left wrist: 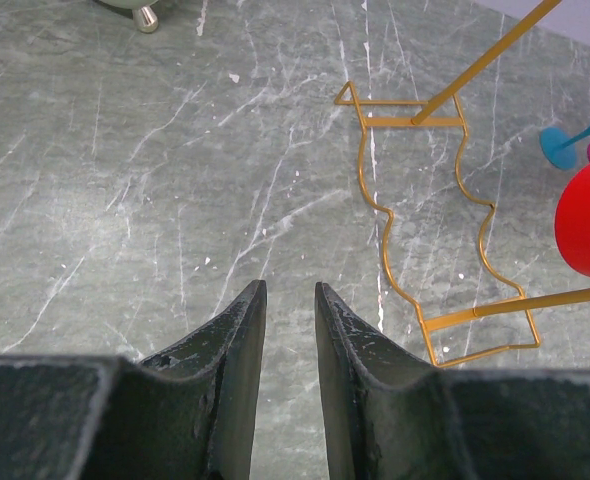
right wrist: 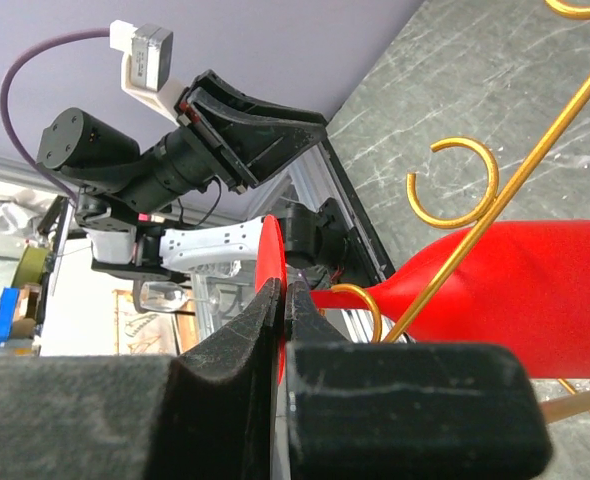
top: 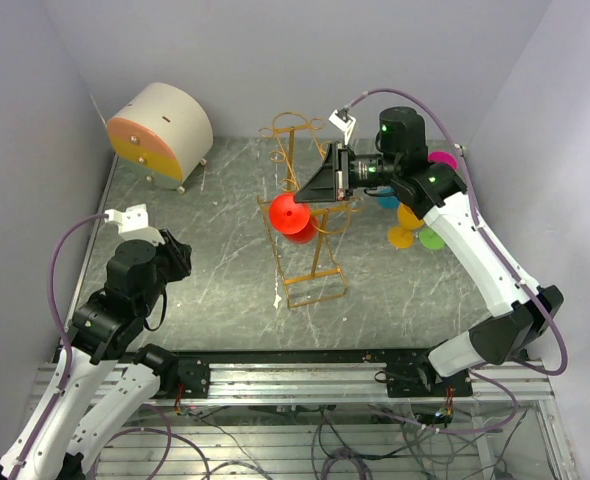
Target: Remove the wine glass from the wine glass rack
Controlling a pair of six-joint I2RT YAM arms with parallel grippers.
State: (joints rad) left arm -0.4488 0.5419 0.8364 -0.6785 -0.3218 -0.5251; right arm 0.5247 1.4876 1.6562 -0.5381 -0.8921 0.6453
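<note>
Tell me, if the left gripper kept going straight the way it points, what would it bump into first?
The left gripper would probably meet the bare marble tabletop first, beside the wine glass rack; depth is unclear.

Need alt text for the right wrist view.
Jaws of the right gripper are shut on the foot of a red wine glass, its stem among gold hooks of the wine glass rack. The left arm is beyond.

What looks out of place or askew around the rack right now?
Nothing looks spilled or broken. The glossy red wine glass hangs upside down on the golden wire wine glass rack, nearly straight. Its round foot is pinched in the right hand, and its stem seems threaded through a curled hook.
</note>
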